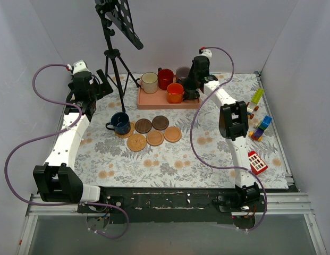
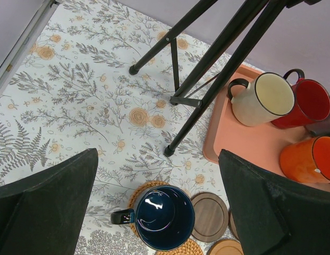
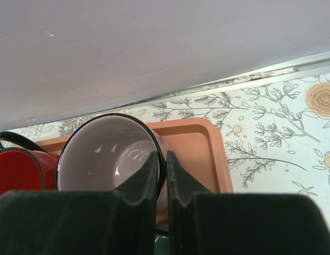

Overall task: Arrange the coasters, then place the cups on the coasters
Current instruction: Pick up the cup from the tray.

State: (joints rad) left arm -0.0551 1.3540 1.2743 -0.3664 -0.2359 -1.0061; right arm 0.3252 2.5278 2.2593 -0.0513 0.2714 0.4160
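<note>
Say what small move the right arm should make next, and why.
Probably lift straight up. The right pincer pinches the rim of the grey-lilac cup, which sits on the pink tray close beside the red cup; a vertical lift should clear both before heading to a bare coaster.

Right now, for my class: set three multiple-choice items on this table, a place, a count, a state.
1. Where does the navy cup stand? A on the pink tray; B on bare cloth; C on a woven coaster.
2. How many coasters lie without a cup? A five; B three; C two.
3. The right gripper is: A open above the cloth; B pinched on the grey-lilac cup's rim; C holding a coaster.
Answers: 1 C, a woven edge shows beneath it; 2 A, five bare discs lie beside it; 3 B, its fingers close across the rim.
</note>
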